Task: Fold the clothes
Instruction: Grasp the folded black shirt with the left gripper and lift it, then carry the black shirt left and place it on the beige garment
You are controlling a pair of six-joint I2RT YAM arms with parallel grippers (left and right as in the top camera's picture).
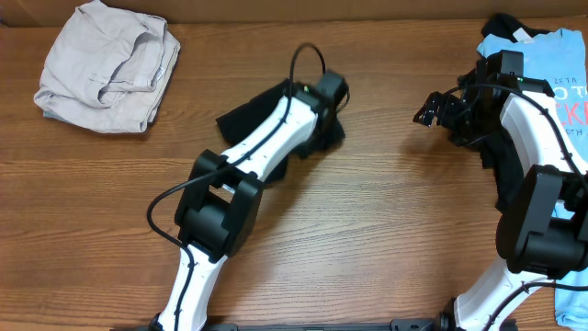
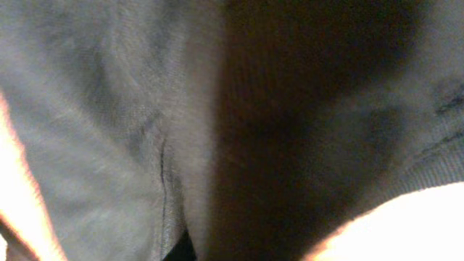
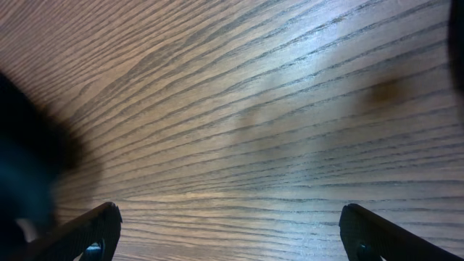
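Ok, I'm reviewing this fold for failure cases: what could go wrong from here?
1. The left gripper is shut on the crumpled black garment; it may have pinched several layers and lift a clump.
2. The right gripper hangs open over bare table, holding nothing, so a one-handed pull could drag the garment askew.

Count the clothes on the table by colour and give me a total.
Black garment: 2, one in the middle, one at the right edge
Beige garment: 1
Light blue T-shirt: 1
Total: 4
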